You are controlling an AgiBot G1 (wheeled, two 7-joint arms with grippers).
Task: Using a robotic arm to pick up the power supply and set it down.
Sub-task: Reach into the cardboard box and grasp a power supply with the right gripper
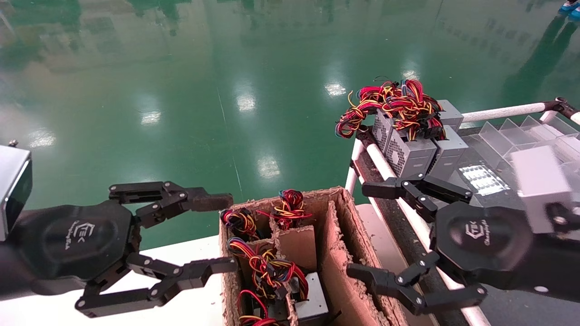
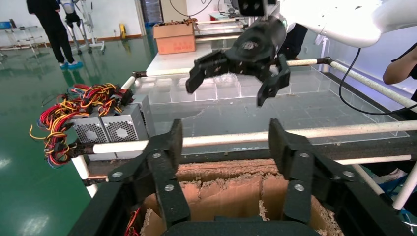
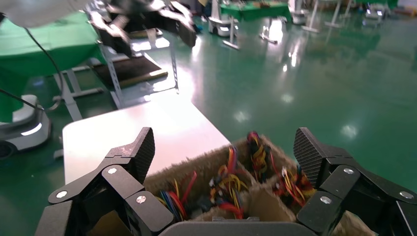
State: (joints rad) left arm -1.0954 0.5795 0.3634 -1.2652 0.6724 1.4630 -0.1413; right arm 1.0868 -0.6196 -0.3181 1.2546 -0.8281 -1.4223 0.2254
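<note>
Brown cardboard carton [image 1: 344, 253] sits nearest, between both hands, on white bench [image 1: 190, 312]. Power supplies [image 1: 312, 299] deep in its slots, wires [image 1: 267, 267] on top. Left hand [image 1: 217, 233] half open, holds nothing, by carton's left edge. Right hand [image 1: 367, 231] wide open, holds nothing, over carton's right side. Best guess: pick one box, go straight down, keep fingers clear of wires and cardboard walls, squeeze grey metal sides. Farther off, more grey boxes [image 1: 414, 151] on rack, close together.
</note>
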